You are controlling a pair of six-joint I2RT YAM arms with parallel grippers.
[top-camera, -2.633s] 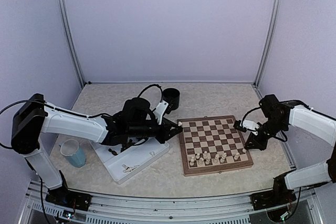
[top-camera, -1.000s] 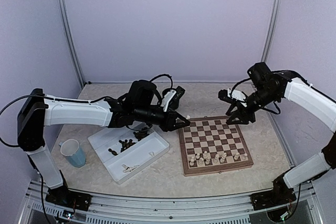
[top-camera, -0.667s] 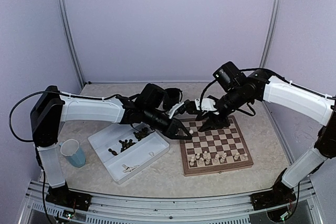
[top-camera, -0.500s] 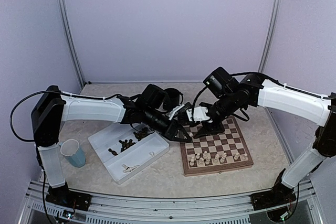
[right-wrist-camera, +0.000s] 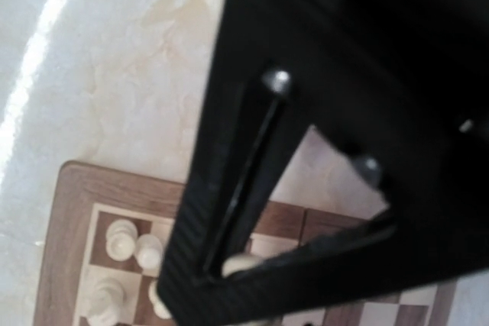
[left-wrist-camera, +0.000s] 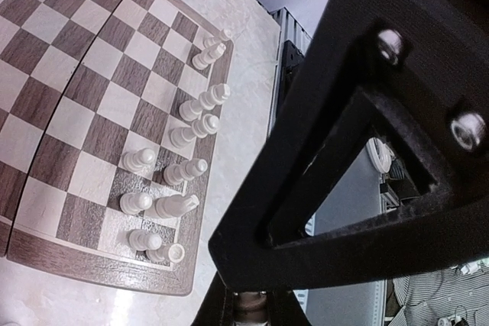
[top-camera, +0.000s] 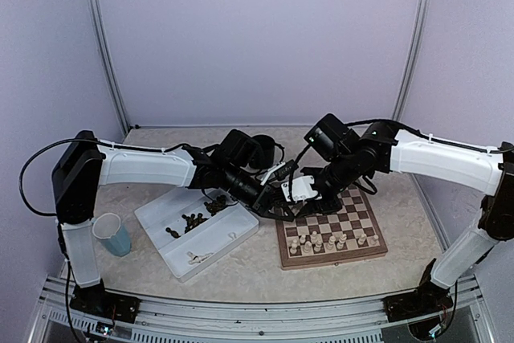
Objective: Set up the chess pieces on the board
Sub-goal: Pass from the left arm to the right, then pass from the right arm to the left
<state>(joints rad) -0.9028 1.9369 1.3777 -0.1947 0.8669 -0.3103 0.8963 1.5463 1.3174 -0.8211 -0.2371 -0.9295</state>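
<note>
Left gripper point(top-camera: 277, 205) is clamped tight on a small pale chess piece point(left-wrist-camera: 248, 305). We see the piece only at the bottom edge of the left wrist view, between the fingertips. Right gripper point(top-camera: 299, 201) sits right against the left one, above the left edge of the square wooden chessboard point(top-camera: 357, 226). We cannot tell how wide its jaws stand or whether they hold anything.

Cream turned pieces point(top-camera: 325, 240) stand crowded on the board's two nearest rows. Left of the board is a white rectangular plastic tray point(top-camera: 233, 238) holding dark brown pieces point(top-camera: 193, 218), with a light blue cup point(top-camera: 112, 234) beside it.

Beige marbled tabletop point(top-camera: 377, 177), black round pot point(top-camera: 261, 150) at the back, lilac walls point(top-camera: 257, 38).
</note>
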